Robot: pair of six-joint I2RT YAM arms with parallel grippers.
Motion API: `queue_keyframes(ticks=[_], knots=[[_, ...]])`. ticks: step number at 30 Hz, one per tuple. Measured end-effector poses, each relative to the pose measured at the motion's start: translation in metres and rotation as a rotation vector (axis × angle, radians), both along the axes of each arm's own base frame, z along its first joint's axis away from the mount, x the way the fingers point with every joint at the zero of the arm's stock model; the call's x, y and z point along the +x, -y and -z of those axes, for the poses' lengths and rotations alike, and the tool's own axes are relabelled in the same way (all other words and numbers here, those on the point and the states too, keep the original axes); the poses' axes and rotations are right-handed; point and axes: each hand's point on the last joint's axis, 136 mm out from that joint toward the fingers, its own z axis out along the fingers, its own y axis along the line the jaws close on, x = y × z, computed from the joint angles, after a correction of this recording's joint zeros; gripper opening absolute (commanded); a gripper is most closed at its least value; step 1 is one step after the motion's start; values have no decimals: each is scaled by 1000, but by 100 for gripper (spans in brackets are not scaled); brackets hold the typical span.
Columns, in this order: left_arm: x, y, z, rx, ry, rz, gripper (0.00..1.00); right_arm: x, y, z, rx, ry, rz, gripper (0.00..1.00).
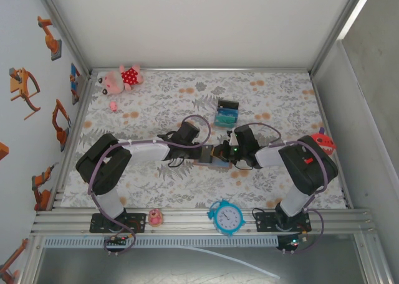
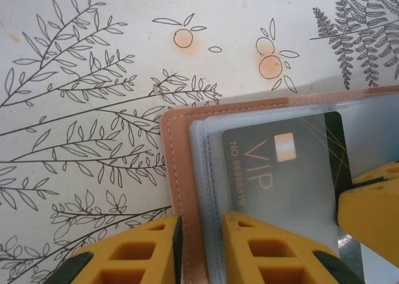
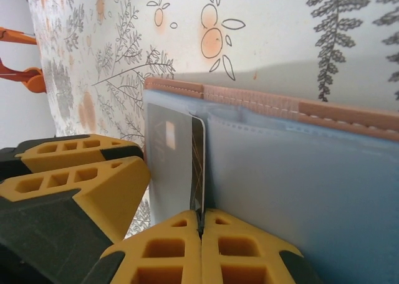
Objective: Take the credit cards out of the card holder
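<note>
The card holder (image 1: 217, 156) lies opened out flat near the middle of the bench (image 1: 280, 97), tan cover down and pockets up. Its long axis runs left to right, one end towards each arm. There is one holder and, as far as I can see, one credit card (image 2: 280, 165) in it. The card is dark grey, marked VIP, and lies under a clear pocket with its lettering running parallel to the holder's stitched tan border (image 2: 177, 172). The left gripper (image 2: 201, 228) stands over that border, one finger just outside the edge and the other on the clear pockets. Its jaws are a little apart with the leather between them, and I cannot tell whether they actually bite on it. The right gripper (image 3: 201, 225) has its jaws clenched flat together on the edge of the card, beside the blue-grey pockets (image 3: 299, 190). Behind the holder, towards the back of the bench, one small clear box (image 1: 227, 113) with black, blue and teal cards in it sits on its own. One pink plush toy (image 1: 123, 78) lies in the far left corner and one red toy (image 1: 324, 141) at the right edge. One blue alarm clock (image 1: 225, 217) and one small pink figure (image 1: 154, 218) stand on the front rail between the arm bases.
</note>
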Motion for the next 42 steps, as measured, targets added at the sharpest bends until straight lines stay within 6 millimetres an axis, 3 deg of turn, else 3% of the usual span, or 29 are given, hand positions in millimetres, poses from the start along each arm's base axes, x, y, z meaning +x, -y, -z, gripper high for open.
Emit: queue_keyframes(ticks=[7,15,24,29,34,37,42], knots=[[-1,-2,7,15,-17,-9,12,1,9,2,7,-8,16,0],[-1,-2,6,18,-19,-10,11,0,21,-5,-84,6,-4,0],[-3,-7,-7,39,2,1,22,0,33,-9,-221,1,-33,0],[3,18,-33,-5,63,53,22,2,39,-12,-269,3,-35,0],[9,61,-51,-65,108,125,22,0,40,-11,-280,-5,-40,0],[8,76,-41,-77,92,153,20,0,40,-11,-282,-4,-43,0],[2,77,-11,-45,29,172,17,-1,43,-9,-300,-9,-44,0]])
